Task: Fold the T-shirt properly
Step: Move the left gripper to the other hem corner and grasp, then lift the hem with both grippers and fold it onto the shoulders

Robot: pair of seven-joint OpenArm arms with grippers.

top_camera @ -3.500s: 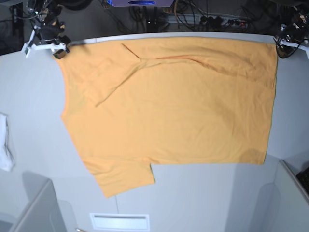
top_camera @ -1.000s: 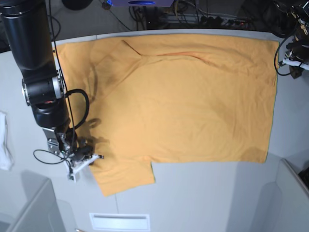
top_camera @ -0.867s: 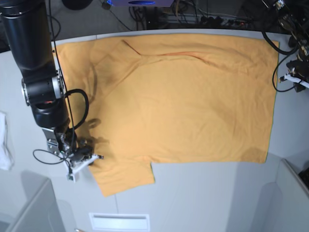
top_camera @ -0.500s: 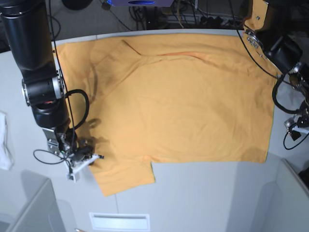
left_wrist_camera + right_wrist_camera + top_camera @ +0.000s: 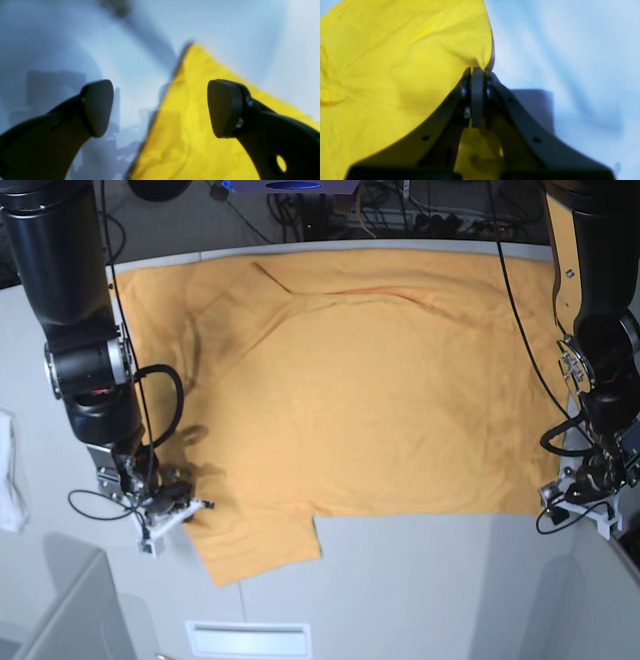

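Note:
The light-orange T-shirt (image 5: 360, 390) lies spread flat across the grey table (image 5: 430, 580), plain side up. In the base view my right gripper (image 5: 178, 510) sits at the near-left sleeve edge. The right wrist view shows this gripper (image 5: 477, 71) shut, pinching the edge of the T-shirt (image 5: 395, 62), and the cloth puckers toward the tips. My left gripper (image 5: 577, 502) hangs low by the shirt's near-right hem corner. In the left wrist view it (image 5: 160, 107) stands open, and the T-shirt's corner (image 5: 195, 120) lies beneath, between the fingers and under the right one.
A small white cloth (image 5: 10, 480) lies at the table's left edge. Grey dividers stand at the near left (image 5: 75, 610) and near right (image 5: 610, 570). A white slotted plate (image 5: 248, 638) sits at the front edge. Cables hang behind the table.
My left arm has swung from the far right corner down to the near-right hem corner, and its jaws have opened. The right arm has held still at the sleeve for the last second.

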